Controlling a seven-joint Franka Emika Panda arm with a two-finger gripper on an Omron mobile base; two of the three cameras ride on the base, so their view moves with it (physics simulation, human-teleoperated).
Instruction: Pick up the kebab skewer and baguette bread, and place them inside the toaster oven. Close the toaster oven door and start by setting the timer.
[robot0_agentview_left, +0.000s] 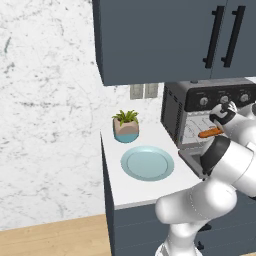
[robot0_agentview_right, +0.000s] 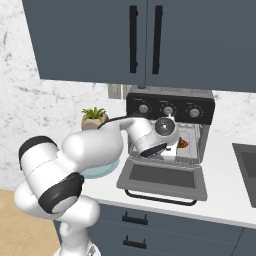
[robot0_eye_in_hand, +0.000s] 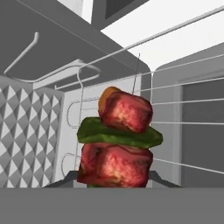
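On the counter (robot0_agentview_left: 131, 192) an empty plate (robot0_agentview_left: 147, 163) lies left of the toaster oven (robot0_agentview_right: 170, 107). Its door (robot0_agentview_right: 163, 179) is down. The tool (robot0_eye_in_hand: 114, 178), clamped on the kebab skewer (robot0_eye_in_hand: 117, 140), is inside the oven.

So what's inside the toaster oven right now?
The toaster oven holds the gripper, shut on the kebab skewer, above the wire rack. An orange-brown piece shows there; the arm covers the rest.
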